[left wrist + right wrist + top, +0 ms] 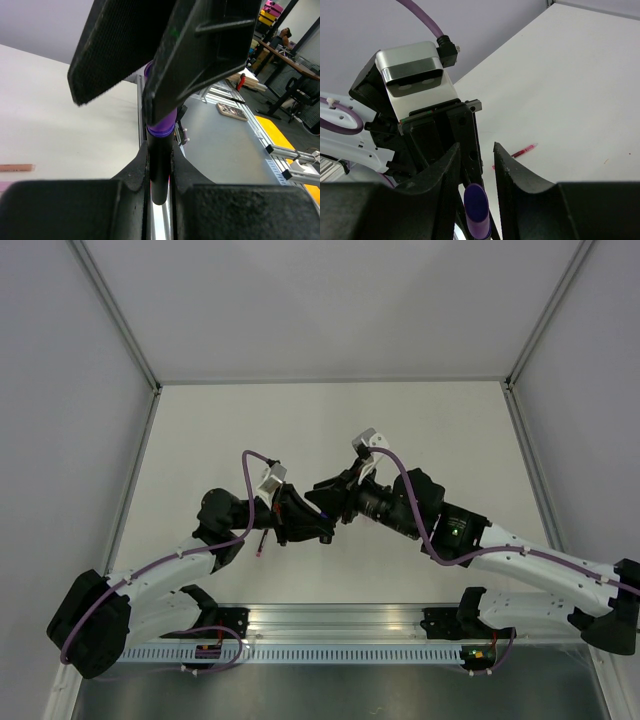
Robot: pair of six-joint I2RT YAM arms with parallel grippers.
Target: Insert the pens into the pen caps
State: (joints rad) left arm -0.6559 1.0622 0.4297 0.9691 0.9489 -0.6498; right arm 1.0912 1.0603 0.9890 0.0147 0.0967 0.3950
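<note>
You have the white table (330,420) boxed in by grey panels, with an aluminium rail (340,625) along its near edge. Above the middle of it your two arms meet nose to nose, the left arm (160,575) reaching in from one side and the right arm (520,555) from the other.

From above, the wrists hide most of what is held between them. The left gripper (159,160) is clamped on the black marker (159,175). Your left wrist view shows its barrel running straight up the frame, away from that camera. The purple end points into the right gripper (476,152), whose dark fingers (200,55) block most of the view. That gripper is closing around the purple cap (476,205), and the cap lines up with the marker's long axis. The cap's lower rim meets the black barrel, but you cannot tell how far the marker sits inside.

The red pen (517,151) lies flat on the table below the left wrist, apart from both grippers and tilted across the right wrist view. The orange pen (15,167) lies level at the left wrist view's edge, partly cropped.
</note>
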